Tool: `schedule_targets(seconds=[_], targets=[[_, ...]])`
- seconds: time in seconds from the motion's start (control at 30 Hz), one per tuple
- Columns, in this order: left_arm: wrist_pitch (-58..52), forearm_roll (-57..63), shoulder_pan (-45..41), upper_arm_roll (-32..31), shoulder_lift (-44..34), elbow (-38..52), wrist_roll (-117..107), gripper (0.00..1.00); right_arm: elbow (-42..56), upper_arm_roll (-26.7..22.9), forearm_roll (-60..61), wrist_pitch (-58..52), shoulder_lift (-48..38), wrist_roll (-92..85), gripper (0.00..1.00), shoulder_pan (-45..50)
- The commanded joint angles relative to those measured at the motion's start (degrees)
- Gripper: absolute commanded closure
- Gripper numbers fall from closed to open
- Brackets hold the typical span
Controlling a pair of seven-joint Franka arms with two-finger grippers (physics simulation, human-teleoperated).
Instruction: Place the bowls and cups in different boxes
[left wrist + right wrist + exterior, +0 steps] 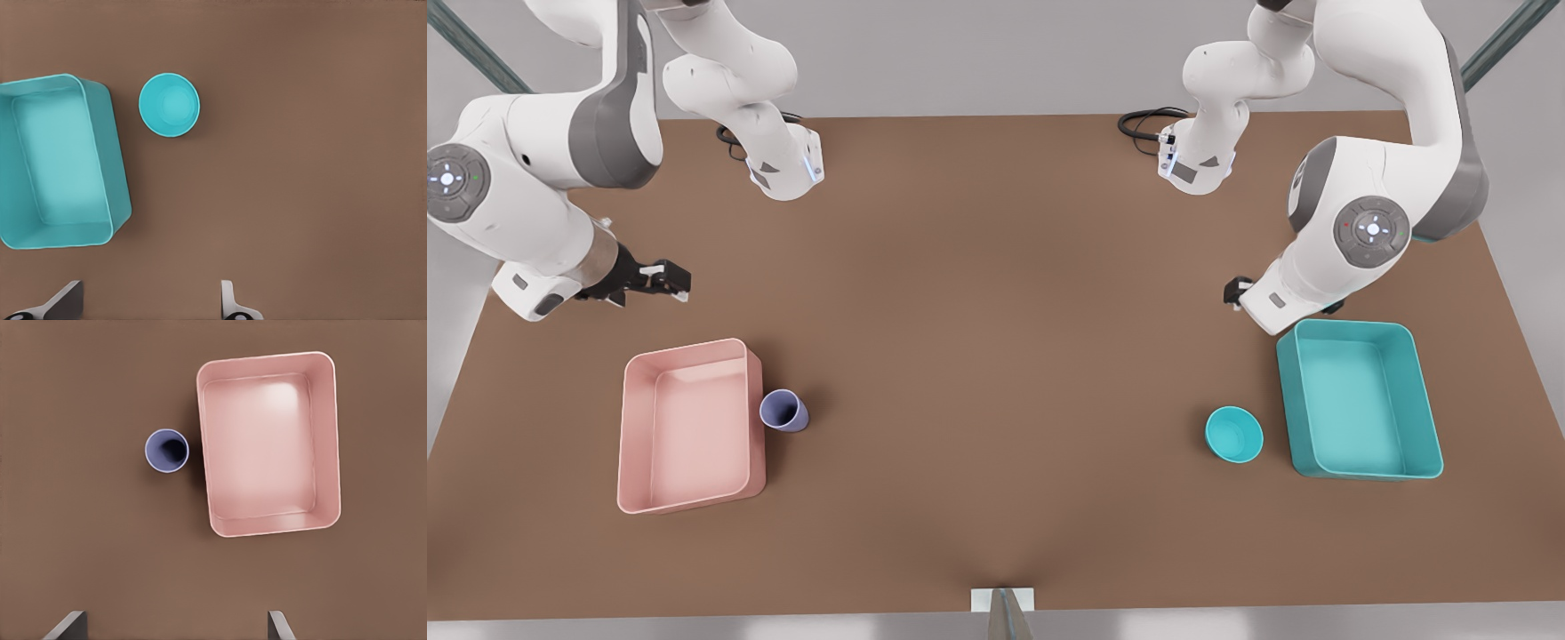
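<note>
With neither item yet grasped, both tools hang spread above the worktop (996,356). The left tool (150,303) is empty, near the teal box (113,160); the teal bowl (169,105) sits just beside that box, out ahead of the tool. The right tool (177,627) is likewise empty, with the lavender cup (167,451) upright just beside the pink box (327,440). Judgement: each item stands beside its likely box, favouring short transfers.

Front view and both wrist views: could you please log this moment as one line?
left gripper: open, above table near teal bowl | right gripper: open, near lavender cup | pink box, teal box: empty
</note>
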Motion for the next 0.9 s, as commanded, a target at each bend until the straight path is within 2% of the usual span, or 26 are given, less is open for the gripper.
schedule_targets(seconds=[0.0, 0.07, 0.1, 0.17, 0.2, 0.27, 0.37, 0.47, 0.67, 0.8, 0.87], targets=[[1.62, 0.05, 0.0, -0.04, 0.07, 0.02, -0.95, 0.0, -0.16, 0.0, 0.45, 2.66, -0.07, -0.73, 0.0, -0.19], [2.23, 0.13, -0.09, -0.04, 0.94, -0.07, -0.95, 0.0, 0.89, 0.08, 0.89, 4.24, 2.3, -0.82, 0.0, -0.1], [5.13, 1.54, -1.4, -0.04, 4.1, 0.37, -2.35, 0.0, 6.94, 1.4, 0.98, 5.56, 10.12, -0.73, 0.0, 1.47], [9.51, 8.22, -4.05, -0.57, 17.55, 9.34, -6.66, 0.0, 10.38, 1.75, 4.58, 14.08, 21.9, -0.64, 0.0, 4.73], [16.99, 11.38, -4.75, -0.3, 21.86, 9.43, -6.75, 0.0, 10.38, 2.02, 5.55, 19.44, 24.89, -0.2, 0.0, 5.26], [24.29, 18.24, -5.54, -0.22, 27.66, 9.6, -9.82, 0.0, 10.56, 2.1, 5.73, 23.84, 27.62, 0.59, 0.0, 7.1], [33.07, 19.65, -5.98, 1.37, 32.93, 9.69, -12.9, 0.0, 10.47, 2.02, 5.9, 28.58, 31.31, -0.47, 0.0, 6.58], [36.77, 22.99, -6.15, 2.77, 34.87, 9.16, -13.34, 0.0, 10.56, 2.02, 5.99, 31.93, 34.56, -0.73, 0.0, 5.52], [36.08, 24.13, -6.33, 2.86, 36.37, 5.47, -17.38, 0.0, 4.85, 1.93, 5.9, 31.58, 33.77, -3.28, 0.0, 4.64], [30.8, 24.13, -6.24, 2.86, 36.01, 4.94, -19.57, 0.0, -1.3, 1.93, 5.73, 31.93, 30.0, -3.19, 0.0, 5.08], [31.41, 24.13, -5.8, 2.86, 36.1, 4.24, -21.08, 0.0, -7.63, 1.93, 5.2, 35.71, 26.57, -3.19, 0.0, 5.43]])
